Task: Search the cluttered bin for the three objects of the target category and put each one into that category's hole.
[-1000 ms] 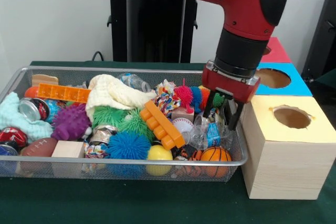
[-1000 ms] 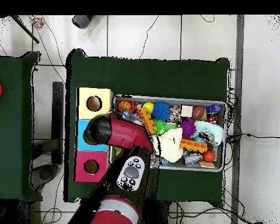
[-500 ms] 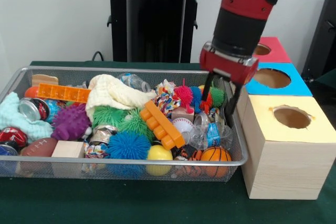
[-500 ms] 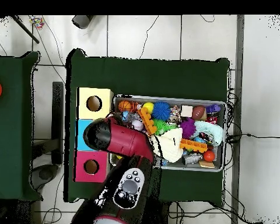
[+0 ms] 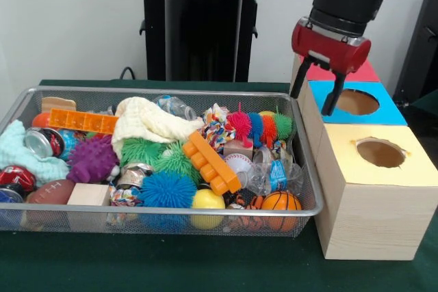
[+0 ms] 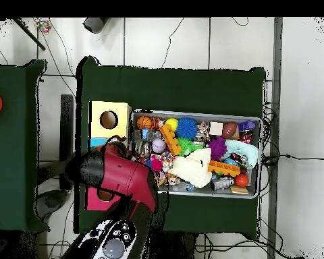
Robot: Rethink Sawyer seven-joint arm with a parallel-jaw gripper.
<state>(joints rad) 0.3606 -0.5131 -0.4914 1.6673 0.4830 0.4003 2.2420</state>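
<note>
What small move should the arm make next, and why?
Probably swing back over the bin and come down on the crumpled clear bottle with the blue label. The gripper hangs open and empty near the blue box, so nothing is ready to drop. That bottle lies exposed in the bin's right end, next to the small basketball.

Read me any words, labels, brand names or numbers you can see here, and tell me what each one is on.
No text here is readable.
Blue label on the plastic bottle by the bin front right corner: print too blurred to read.
Cans at the bin's left end: markings too small to read.
Coloured boxes and gripper: no lettering visible.
</note>
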